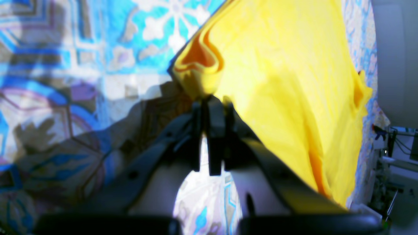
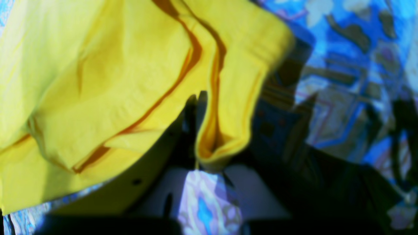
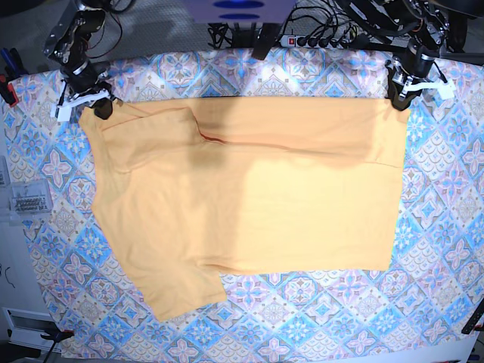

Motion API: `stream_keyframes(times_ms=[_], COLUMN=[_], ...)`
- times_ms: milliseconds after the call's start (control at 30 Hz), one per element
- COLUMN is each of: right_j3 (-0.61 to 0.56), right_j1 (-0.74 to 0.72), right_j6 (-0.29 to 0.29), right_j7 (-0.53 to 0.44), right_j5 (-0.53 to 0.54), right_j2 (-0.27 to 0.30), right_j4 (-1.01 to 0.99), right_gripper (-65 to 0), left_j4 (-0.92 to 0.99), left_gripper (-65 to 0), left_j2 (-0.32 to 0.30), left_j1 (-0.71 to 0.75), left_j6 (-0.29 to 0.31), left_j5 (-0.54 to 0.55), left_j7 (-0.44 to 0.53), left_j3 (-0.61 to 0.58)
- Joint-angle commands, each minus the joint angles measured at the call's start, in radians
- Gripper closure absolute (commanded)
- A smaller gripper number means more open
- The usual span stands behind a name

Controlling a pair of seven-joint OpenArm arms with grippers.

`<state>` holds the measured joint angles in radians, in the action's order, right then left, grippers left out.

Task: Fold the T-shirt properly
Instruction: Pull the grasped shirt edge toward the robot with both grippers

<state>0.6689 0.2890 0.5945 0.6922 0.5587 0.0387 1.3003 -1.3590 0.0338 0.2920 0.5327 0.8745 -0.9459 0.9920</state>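
The T-shirt [image 3: 249,204] lies spread across the middle of the tile-patterned cloth [image 3: 439,249], which covers the table. Its far edge is doubled over toward the near side, leaving a darker fold line running across the upper part. One short sleeve sticks out at the near left of the base view; the opposite sleeve lies folded in near the far left corner. The straight hem edge runs down the right side of the base view.

The left gripper [image 1: 209,99] sits at the far right corner of the shirt in the base view. In the left wrist view its jaws are closed narrow on a bunched corner of the yellow fabric [image 1: 287,91], which rises away from the fingertips.

The right gripper [image 2: 199,98] sits at the far left corner in the base view. The right wrist view is blurred and dark, but the jaws appear pinched on a rolled fold of the shirt, with most of the fabric to the left of the fingers.

A power strip [image 3: 306,40] and cables lie beyond the far edge of the cloth.
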Motion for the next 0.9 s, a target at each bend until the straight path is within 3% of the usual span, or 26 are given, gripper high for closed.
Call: stream_keyframes(times_ms=[0, 100, 300, 700, 867], right_j3=[0.009, 0.009, 0.044, 0.082, 0.082], right_j1=[0.011, 0.034, 0.074, 0.137, 0.158], right_j6=[-0.002, 0.000, 0.091, 0.104, 0.104], right_j7=[-0.007, -0.009, -0.010, -0.012, -0.012], right_j5=[0.001, 0.002, -0.002, -0.004, -0.006], right_j2=[0.014, 0.028, 0.031, 0.031, 0.031], right_j4=[0.015, 0.015, 0.015, 0.009, 0.008], right_gripper=[0.0, 0.0, 0.0, 0.0, 0.0], left_j4=[-0.020, -0.020, -0.020, -0.020, -0.020], left_gripper=[0.0, 0.0, 0.0, 0.0, 0.0], left_j2=[-0.012, -0.012, -0.012, -0.013, -0.013], left_j1=[0.008, 0.042, 0.089, 0.180, 0.206], left_j6=[0.017, 0.019, 0.056, 0.079, 0.122], left_j5=[0.019, 0.024, 0.019, 0.018, 0.016], left_j7=[0.015, 0.015, 0.015, 0.015, 0.020], left_j3=[0.003, 0.005, 0.005, 0.005, 0.005])
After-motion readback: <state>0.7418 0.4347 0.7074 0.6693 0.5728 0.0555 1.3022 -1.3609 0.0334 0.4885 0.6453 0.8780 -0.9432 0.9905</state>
